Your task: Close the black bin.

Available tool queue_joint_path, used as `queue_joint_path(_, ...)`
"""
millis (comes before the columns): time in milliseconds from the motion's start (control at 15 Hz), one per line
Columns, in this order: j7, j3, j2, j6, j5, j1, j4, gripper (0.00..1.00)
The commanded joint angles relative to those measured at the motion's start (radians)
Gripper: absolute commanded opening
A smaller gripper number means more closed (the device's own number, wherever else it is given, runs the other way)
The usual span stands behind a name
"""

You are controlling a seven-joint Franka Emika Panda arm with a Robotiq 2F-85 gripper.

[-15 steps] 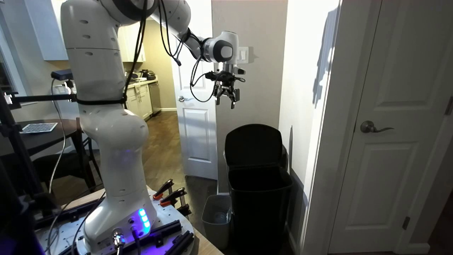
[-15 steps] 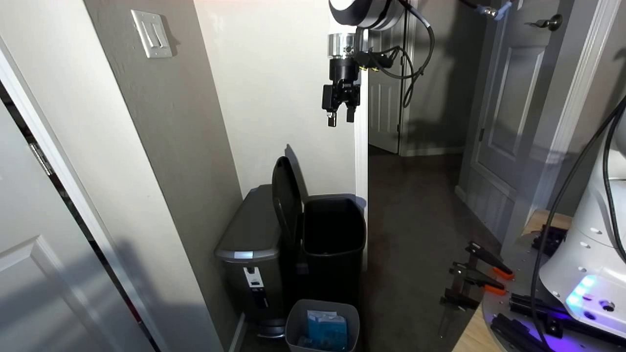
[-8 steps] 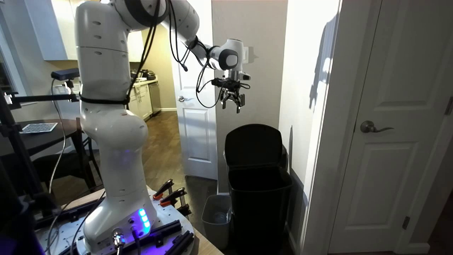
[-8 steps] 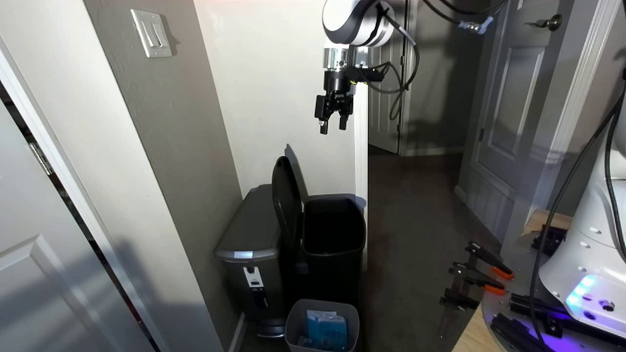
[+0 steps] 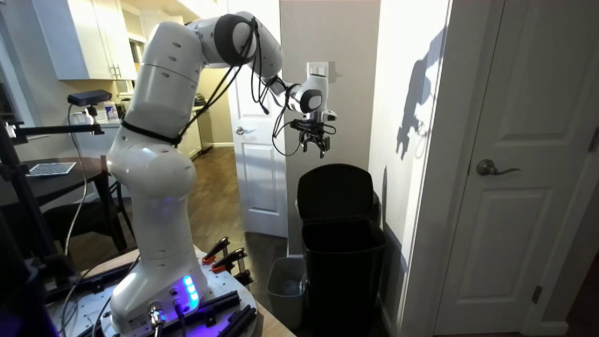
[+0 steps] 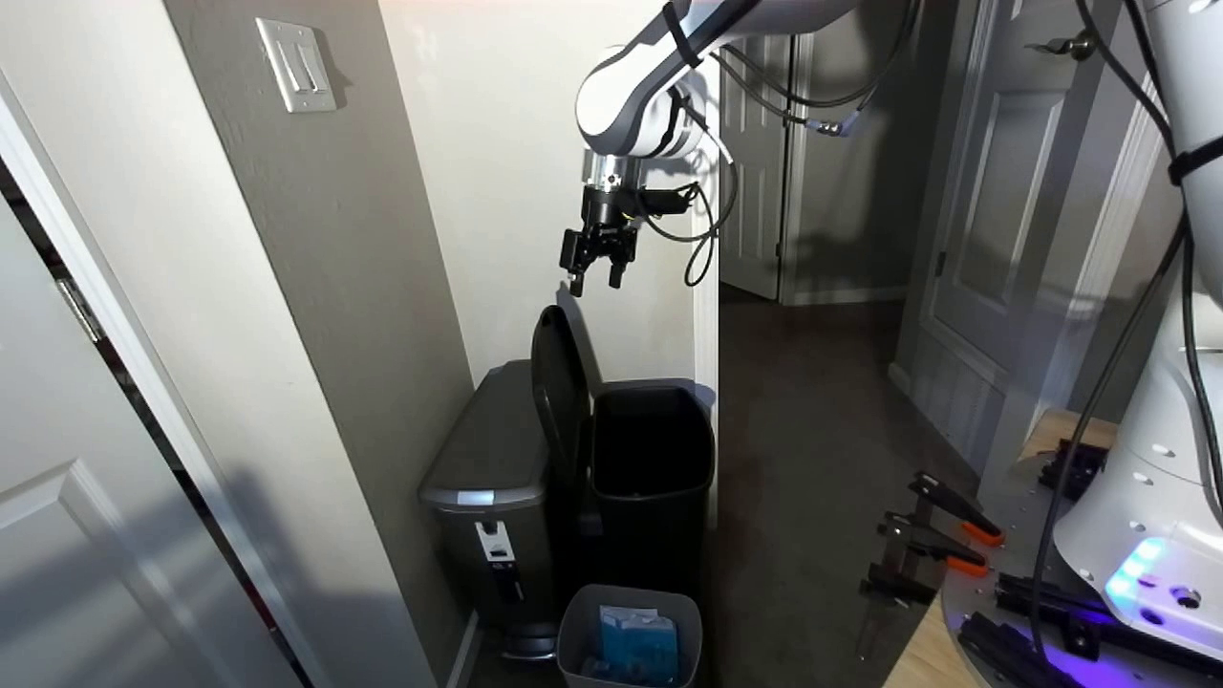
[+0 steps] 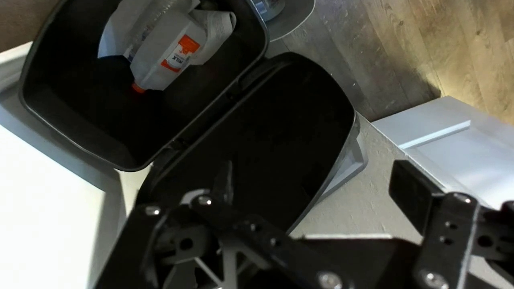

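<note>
- Jaws well apart, nothing btwn — prob. for pushing, not gripping.
- Gripper point(image 6: 596, 281) over raised lid point(image 6: 561, 392), prob. to reach behind.
- Black bin point(image 5: 344, 281) near white wall point(image 6: 497, 143), lid leaning back — won't self-shut, I'd guess.

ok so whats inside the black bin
In the wrist view, the black bin holds an orange-capped milk jug and what look like papers. Whatever lies beneath them is covered, and the rest is too dark to make out.
</note>
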Motion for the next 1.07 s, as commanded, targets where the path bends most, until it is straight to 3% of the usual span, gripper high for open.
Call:
queue_joint_path(0,0.035,0.026,0.114,0.024,0.03,-0.003,0.137,1.0)
queue_joint_path(667,0.118,0.043,0.409,-0.009,0.036,0.001,0.527,1.0)
queue_joint_path(733,0.1,0.069,0.429,-0.03,0.061,-0.015,0.555,1.0)
queue_joint_path(800,0.093,0.044,0.379,0.004,0.023,-0.002,0.478,1.0)
queue_joint_path(1000,0.093,0.054,0.426,-0.003,0.037,-0.002,0.536,1.0)
